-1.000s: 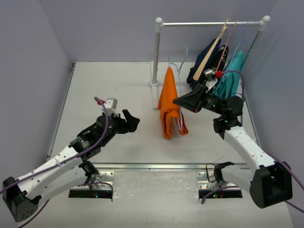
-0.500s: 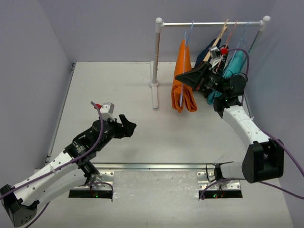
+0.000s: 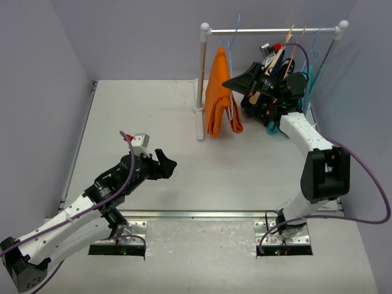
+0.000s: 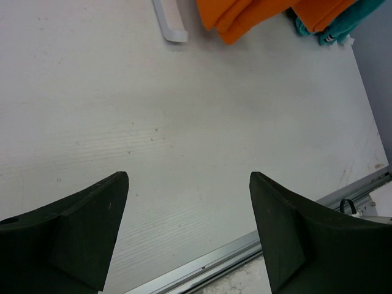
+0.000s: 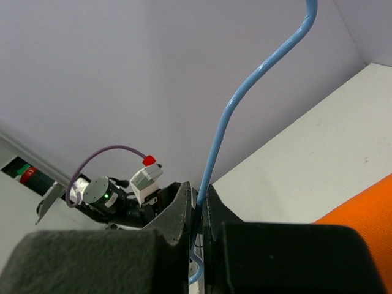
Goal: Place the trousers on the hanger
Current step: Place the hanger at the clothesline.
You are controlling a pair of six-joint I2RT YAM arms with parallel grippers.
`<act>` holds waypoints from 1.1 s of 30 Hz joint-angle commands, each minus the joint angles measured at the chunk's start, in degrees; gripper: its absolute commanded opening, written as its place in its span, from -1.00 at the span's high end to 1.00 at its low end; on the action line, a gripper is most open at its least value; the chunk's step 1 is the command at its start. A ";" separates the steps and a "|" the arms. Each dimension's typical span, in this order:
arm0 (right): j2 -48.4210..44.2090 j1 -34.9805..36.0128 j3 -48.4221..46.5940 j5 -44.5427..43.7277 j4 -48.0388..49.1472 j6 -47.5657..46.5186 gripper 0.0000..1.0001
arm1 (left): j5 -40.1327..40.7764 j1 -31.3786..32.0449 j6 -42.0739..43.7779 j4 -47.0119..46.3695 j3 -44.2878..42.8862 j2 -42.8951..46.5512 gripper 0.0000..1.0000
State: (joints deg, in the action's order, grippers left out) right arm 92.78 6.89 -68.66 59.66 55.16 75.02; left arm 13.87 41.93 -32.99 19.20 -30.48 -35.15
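The orange trousers hang folded over the pale blue wire hanger, just right of the rack's white post. My right gripper is shut on the hanger's side wire, below the hook. The right wrist view shows the blue wire hanger rising from between the closed fingers of the right gripper, with an orange edge of the trousers at the lower right. The hook reaches rail height; whether it rests on the rail I cannot tell. My left gripper hovers open and empty over bare table, with the trousers far ahead.
A white rail spans two posts at the back right. A tan wooden hanger, a pink wire hanger and dark and teal garments hang behind my right arm. The rack's foot and a teal hem show in the left wrist view.
The right arm has lifted the hanger with the trousers up off the table and back to the rail. The left arm has drawn back slightly, still open.
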 commanded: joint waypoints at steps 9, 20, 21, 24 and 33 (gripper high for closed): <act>7.95 -1.13 -15.51 1.11 -1.12 -9.55 1.00 | -1.29 0.21 0.91 -2.11 0.51 0.55 -0.55; 14.44 -2.85 -17.32 1.66 -3.15 -10.43 1.00 | -1.58 0.34 1.01 -2.40 0.67 0.15 -0.53; 15.07 -2.85 -17.38 2.08 -3.29 -10.57 1.00 | -1.72 0.34 1.08 -2.33 0.53 0.01 -0.53; 16.03 -2.85 -17.35 2.98 -3.31 -10.59 1.00 | -1.71 0.34 0.97 -2.39 0.63 0.20 -0.53; 16.70 -3.15 -14.59 3.68 -4.83 -12.06 1.00 | -1.65 0.40 1.03 -2.33 0.57 -0.30 -0.53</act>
State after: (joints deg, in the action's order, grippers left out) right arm 110.67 3.92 -82.51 63.05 44.04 66.74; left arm 12.64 41.95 -32.80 19.14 -29.98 -35.27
